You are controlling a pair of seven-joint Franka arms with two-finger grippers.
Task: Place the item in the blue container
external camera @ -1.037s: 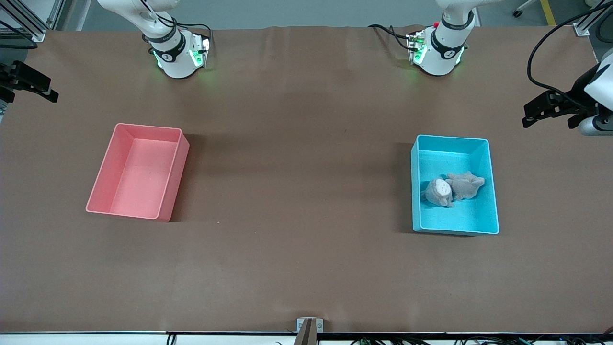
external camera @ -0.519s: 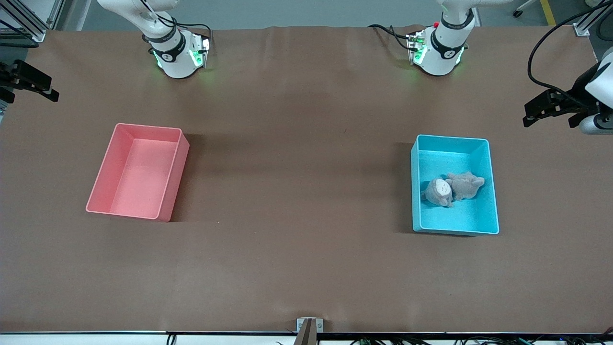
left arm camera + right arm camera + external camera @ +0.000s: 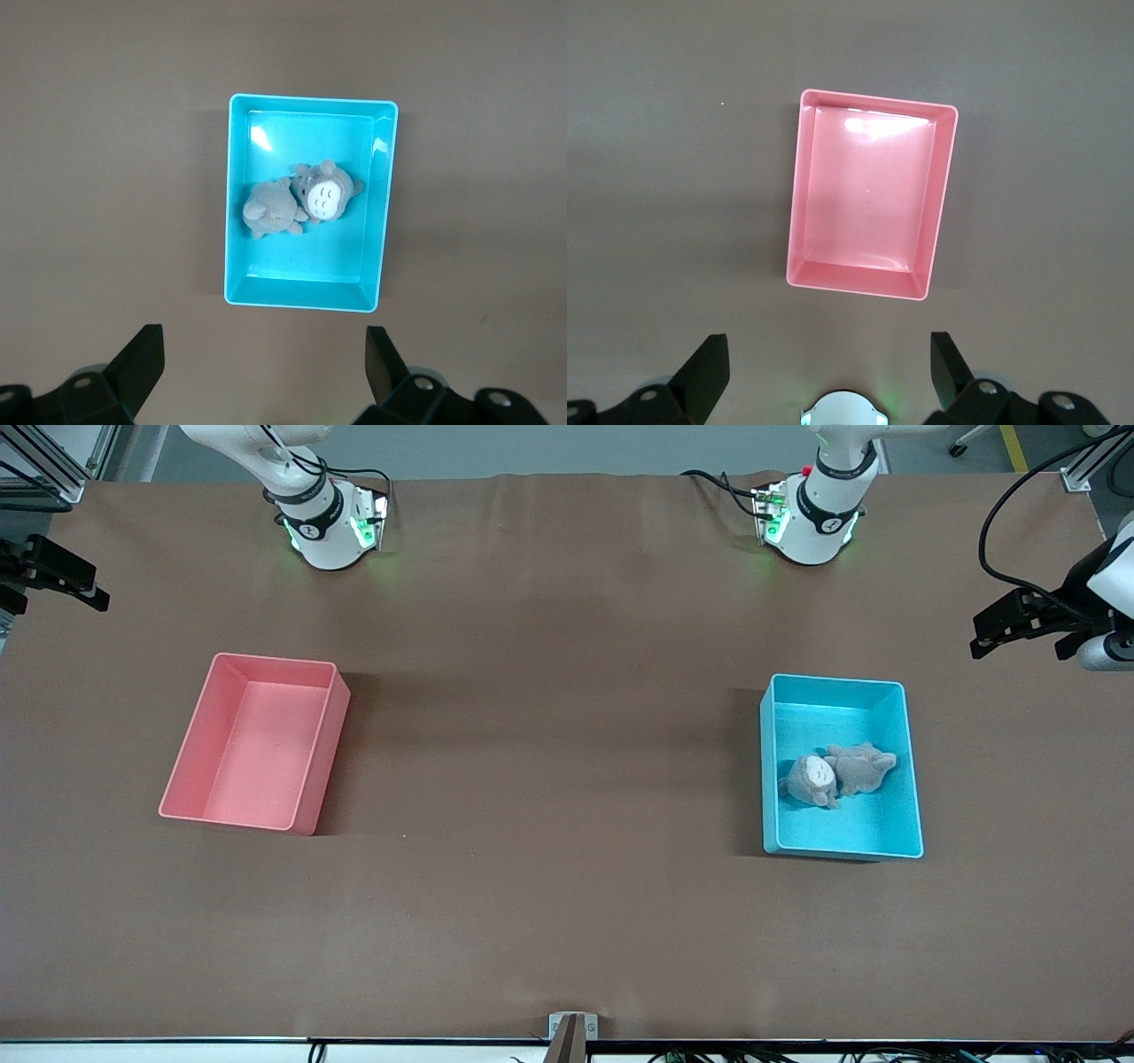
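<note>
The blue container stands toward the left arm's end of the table. A grey plush toy with a white face patch lies inside it, on the bin's floor. My left gripper hangs open and empty, high over the bare table by that end's edge, apart from the bin. At the other end of the table, my right gripper is also open and empty in the air, well away from the pink bin.
A pink bin with nothing in it stands toward the right arm's end. The two arm bases sit along the table's back edge. A brown cloth covers the table.
My left gripper has risen slightly. The toy, both bins and the right gripper have stayed where they were.
</note>
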